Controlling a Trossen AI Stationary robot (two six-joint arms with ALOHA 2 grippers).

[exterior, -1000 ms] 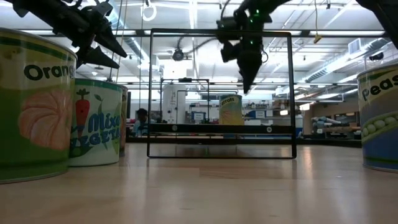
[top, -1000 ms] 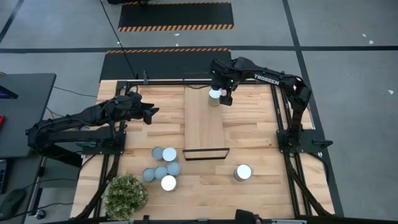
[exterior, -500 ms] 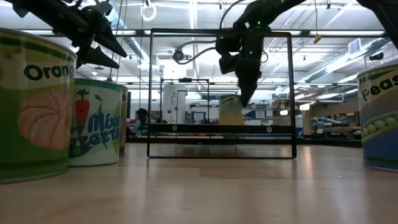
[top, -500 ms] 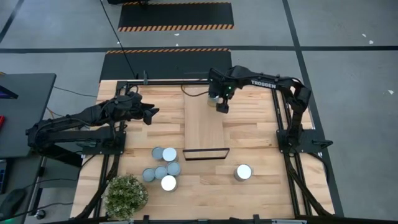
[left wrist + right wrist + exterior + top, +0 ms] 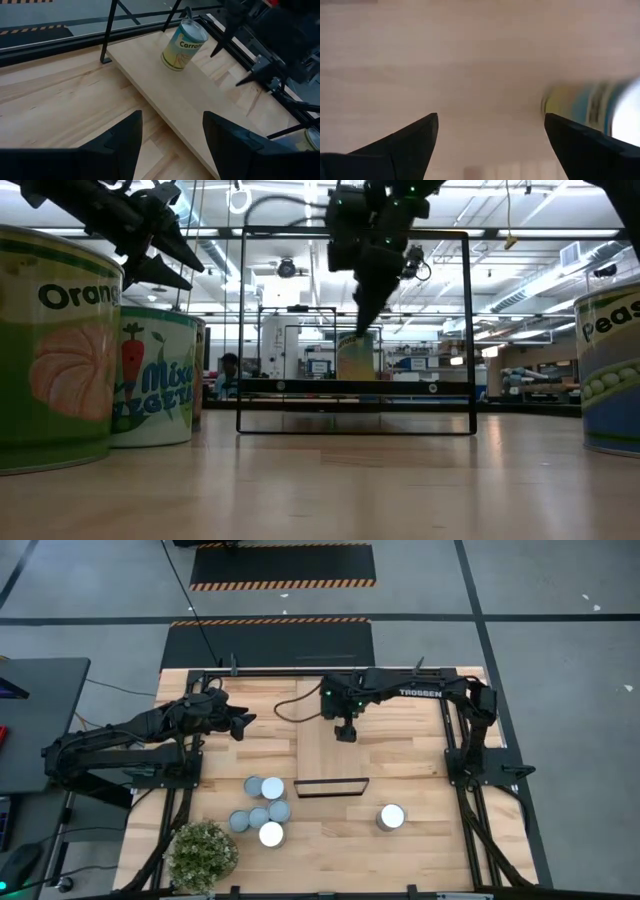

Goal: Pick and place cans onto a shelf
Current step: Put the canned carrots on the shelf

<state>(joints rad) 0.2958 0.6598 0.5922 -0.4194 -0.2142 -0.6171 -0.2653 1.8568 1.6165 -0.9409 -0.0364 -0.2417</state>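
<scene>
A yellow-and-blue "Carrots" can [image 5: 183, 44] stands upright on its base at the far end of the light-wood shelf [image 5: 325, 755]. In the high view my right arm hides it. My right gripper [image 5: 345, 732] is open above the shelf, just nearer than the can, fingers pointing down and touching nothing. The can shows beside the fingers in the right wrist view [image 5: 590, 107]. My left gripper [image 5: 244, 723] is open and empty above the table, left of the shelf. Several cans [image 5: 262, 810] stand grouped at the near left. One can [image 5: 391, 817] stands alone at the near right.
A bushy potted plant [image 5: 203, 855] stands at the near left corner, beside the group of cans. The shelf's black metal frame [image 5: 330, 785] rises at its near end. Black rails run along the table's far edge and both sides.
My right gripper has moved from over the can toward the table's near edge and slightly left, along the shelf, staying open. The can remains standing on the shelf's far end.
</scene>
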